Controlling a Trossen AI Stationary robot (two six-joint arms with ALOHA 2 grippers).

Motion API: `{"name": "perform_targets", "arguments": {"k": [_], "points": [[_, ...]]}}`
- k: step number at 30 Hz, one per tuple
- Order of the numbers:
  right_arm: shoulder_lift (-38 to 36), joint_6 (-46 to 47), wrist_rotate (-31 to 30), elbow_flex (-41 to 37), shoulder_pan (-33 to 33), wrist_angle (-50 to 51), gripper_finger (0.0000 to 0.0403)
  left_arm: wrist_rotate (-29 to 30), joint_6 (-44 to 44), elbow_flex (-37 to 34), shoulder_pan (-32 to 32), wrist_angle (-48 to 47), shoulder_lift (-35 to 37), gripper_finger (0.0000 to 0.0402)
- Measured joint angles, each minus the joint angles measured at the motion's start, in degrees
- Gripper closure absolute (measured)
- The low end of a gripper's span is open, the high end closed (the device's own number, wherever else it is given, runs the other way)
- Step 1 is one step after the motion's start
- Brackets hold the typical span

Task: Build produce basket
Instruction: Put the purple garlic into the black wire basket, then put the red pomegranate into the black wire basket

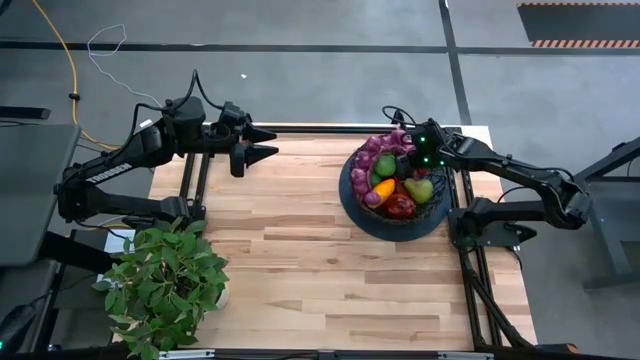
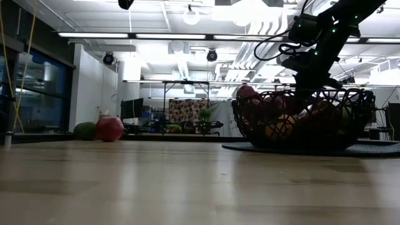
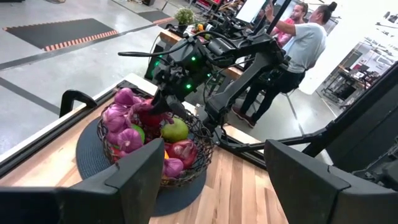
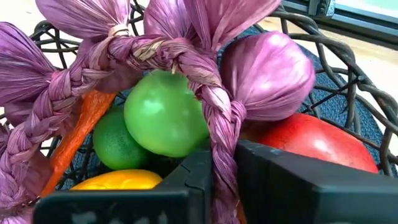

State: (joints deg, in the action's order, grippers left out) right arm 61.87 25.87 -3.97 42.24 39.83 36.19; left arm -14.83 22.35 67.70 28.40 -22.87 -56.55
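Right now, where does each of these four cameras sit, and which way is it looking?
High: overhead, looking down; both arms, basket.
Low: table height, looking across; basket, right gripper above.
Left wrist: past left gripper toward basket.
Right wrist: in the basket, right gripper astride a purple braid.
All share the basket.

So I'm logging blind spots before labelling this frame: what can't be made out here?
- High view: right pincer tips, hidden by its own wrist over the round black wire basket.
- Low view: fruit inside is dim behind the mesh.
- Right wrist view: end of the purple braided strand, hidden between the fingers.
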Motion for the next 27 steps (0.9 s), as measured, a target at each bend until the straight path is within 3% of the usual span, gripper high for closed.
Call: {"name": "perform_targets", "arguments": {"k": [9,14,21,24,27], "points": [[-0.54,0.03,0.24,0.07,-0.02,-0.04,0.0248,0.0,0.0,0.0,0.0,0.0,0.0,0.0137],[-1.27,-5.26,-2.3,4.51,0.05,6.47,0.0181,0.0,0.0,0.0,0.01,0.0,0.0,0.0137],[-2.24,-12.17,-6.73,14.0,0.09,13.74,0.0148,0.0,-0.43,-0.02,0.09,-0.01,0.36,0.0137],[-4.74,-13.61,-1.79,14.69,-0.08,9.0,0.0148,-0.01,-1.94,-0.04,0.09,-0.02,0.35,0.0137],[-8.77,-13.61,7.24,11.85,-0.77,0.78,0.0148,-0.02,-4.02,-0.08,0.09,0.01,0.35,0.0137]]}}
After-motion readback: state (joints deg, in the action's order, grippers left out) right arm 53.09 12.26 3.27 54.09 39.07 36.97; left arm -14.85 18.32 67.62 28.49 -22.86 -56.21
